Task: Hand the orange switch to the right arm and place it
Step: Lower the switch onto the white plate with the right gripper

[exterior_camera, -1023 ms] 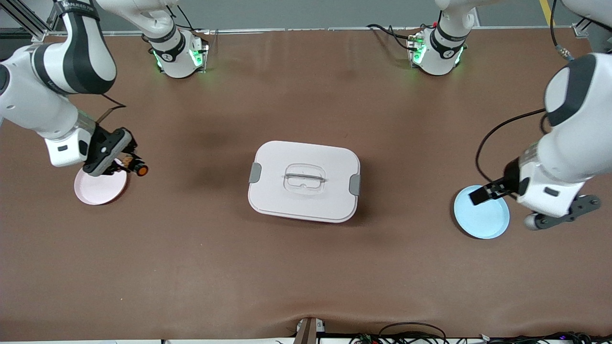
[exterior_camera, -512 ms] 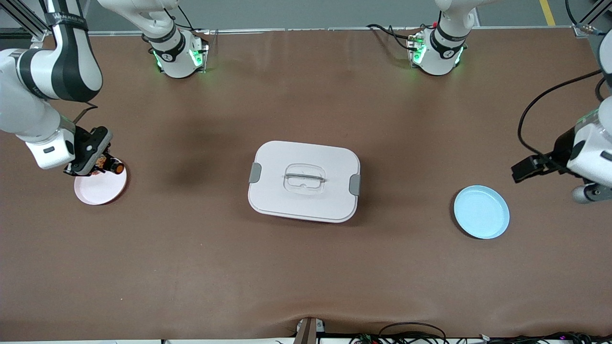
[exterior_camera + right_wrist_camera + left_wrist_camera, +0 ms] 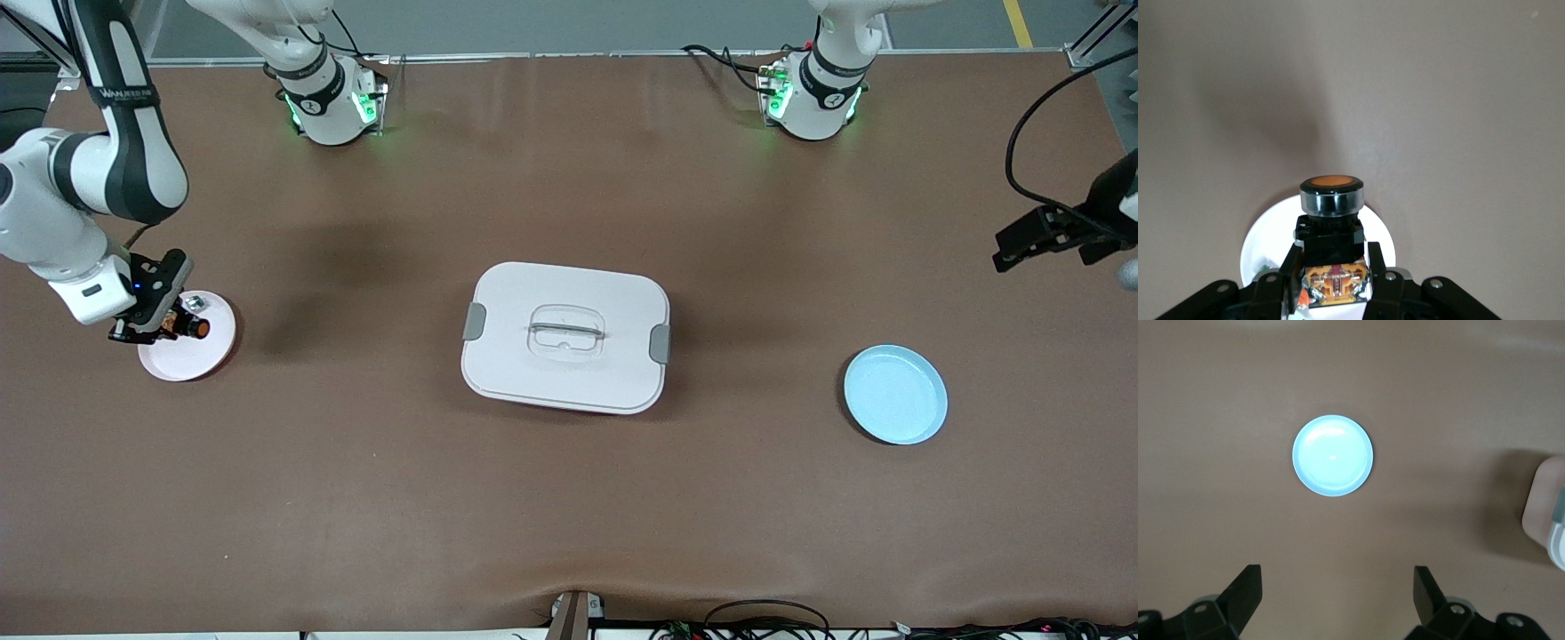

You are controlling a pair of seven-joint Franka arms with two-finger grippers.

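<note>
Clamped fingers (image 3: 1286, 283) of our right gripper (image 3: 164, 331) hold the orange switch (image 3: 197, 329) over the pink plate (image 3: 209, 351) at the right arm's end of the table. Our left gripper (image 3: 1022, 247), fingers spread wide and empty, hangs above bare table near the blue plate (image 3: 898, 418); a white lidded box (image 3: 565, 378) sits mid-table.

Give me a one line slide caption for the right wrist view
Right end effector shut on the orange switch over the pink plate.
</note>
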